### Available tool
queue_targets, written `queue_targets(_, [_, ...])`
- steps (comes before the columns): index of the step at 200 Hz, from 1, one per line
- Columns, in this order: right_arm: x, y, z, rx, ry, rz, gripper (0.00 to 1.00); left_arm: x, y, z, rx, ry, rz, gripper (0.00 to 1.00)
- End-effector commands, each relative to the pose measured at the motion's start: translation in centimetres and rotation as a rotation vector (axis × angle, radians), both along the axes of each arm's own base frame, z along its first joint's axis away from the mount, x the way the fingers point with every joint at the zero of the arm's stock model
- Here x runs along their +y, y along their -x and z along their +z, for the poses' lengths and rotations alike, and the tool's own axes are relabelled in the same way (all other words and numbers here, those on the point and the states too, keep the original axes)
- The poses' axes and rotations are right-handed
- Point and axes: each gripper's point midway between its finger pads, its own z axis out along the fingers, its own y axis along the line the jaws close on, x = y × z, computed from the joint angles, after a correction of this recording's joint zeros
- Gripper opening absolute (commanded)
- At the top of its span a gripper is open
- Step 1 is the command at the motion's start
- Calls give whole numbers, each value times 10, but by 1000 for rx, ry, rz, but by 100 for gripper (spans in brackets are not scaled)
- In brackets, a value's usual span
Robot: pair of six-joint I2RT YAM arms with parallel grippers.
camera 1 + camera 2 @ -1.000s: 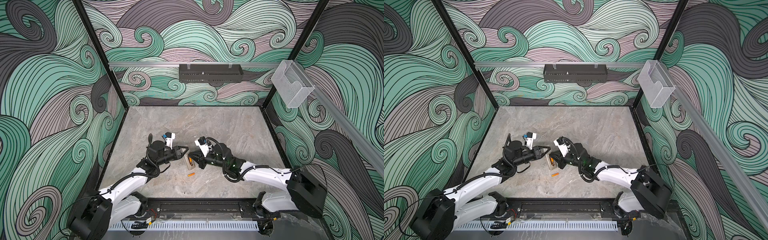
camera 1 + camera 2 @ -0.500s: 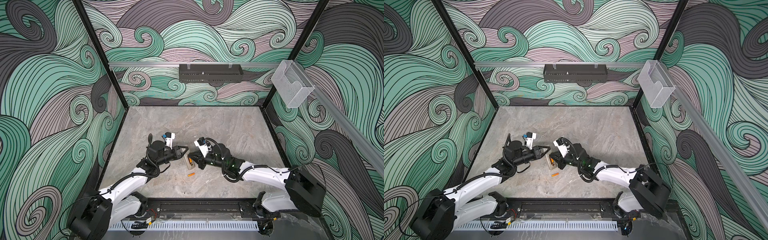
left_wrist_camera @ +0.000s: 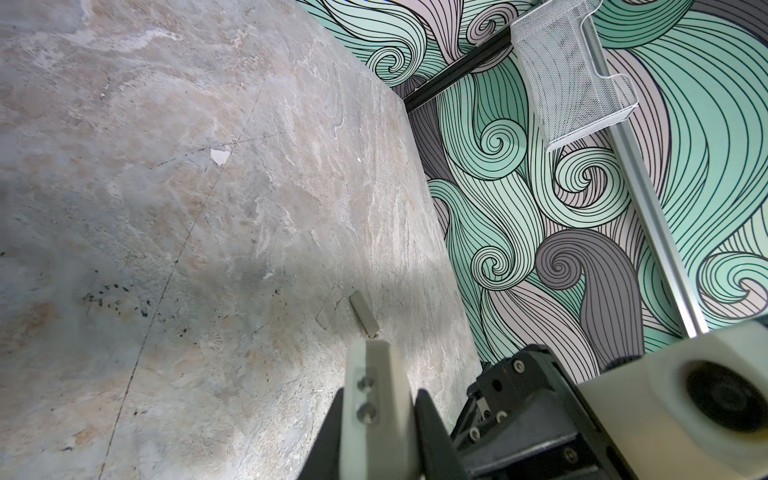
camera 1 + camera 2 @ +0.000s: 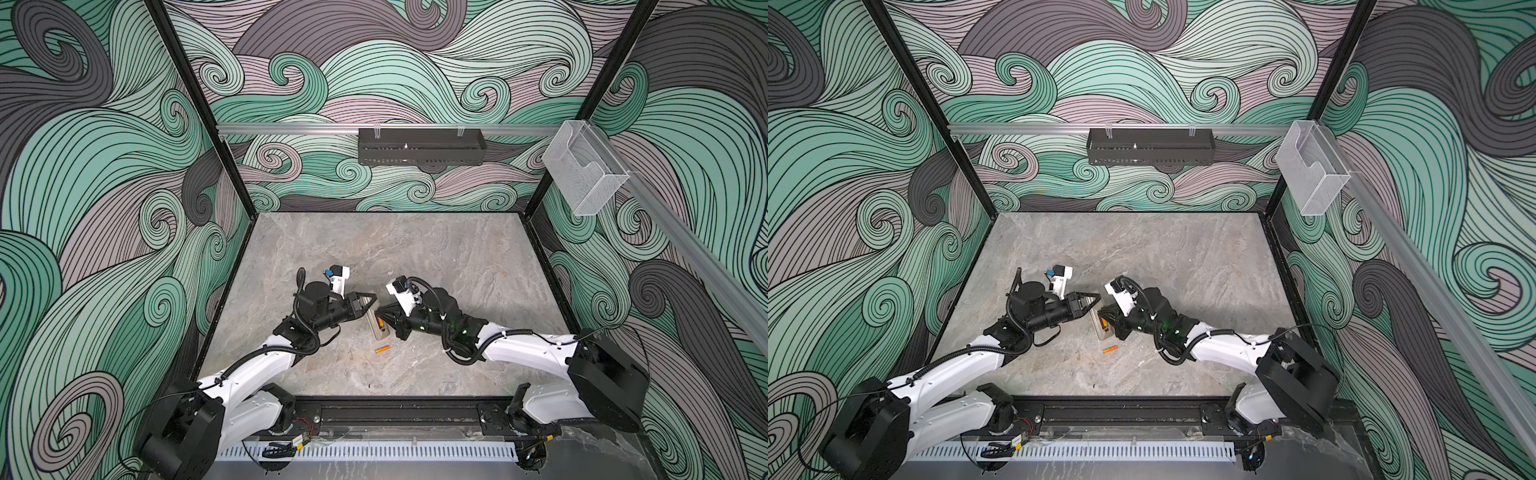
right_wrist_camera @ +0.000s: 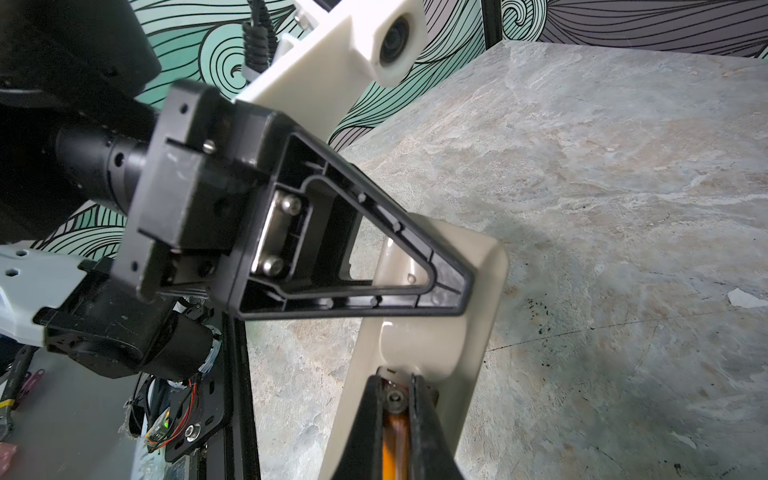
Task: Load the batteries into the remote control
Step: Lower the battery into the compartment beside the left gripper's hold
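Nearest the rail, a loose battery (image 4: pixel 382 349) lies alone on the table (image 4: pixel 436 257), just short of the remote control (image 4: pixel 372 327) near the table's middle. The remote shows its plain pale back, buttons hidden, and I can't tell if it rests flat. Both arms stretch low and meet over it. Now the right gripper (image 5: pixel 395 380): jaws pinched tight on the orange battery (image 5: pixel 392 444), only a sliver of orange showing, its tip against the remote's back. Seated in the bay? Can't tell. Just beyond, the left gripper (image 4: pixel 371 300) is clamped on the remote's far end, one black triangular finger lying across it. Farther off, the left wrist view catches a small pale flat piece (image 3: pixel 363 313) on the table, too indistinct to name
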Motion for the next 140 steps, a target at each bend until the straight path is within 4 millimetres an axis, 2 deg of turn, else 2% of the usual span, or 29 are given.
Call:
queue_targets(1, [-3, -3, -19, 18, 80, -23, 0, -5, -4, 24, -62, 36, -8, 0])
queue_targets(140, [-9, -9, -31, 29, 142, -70, 4, -5, -5, 22, -62, 34, -9, 0])
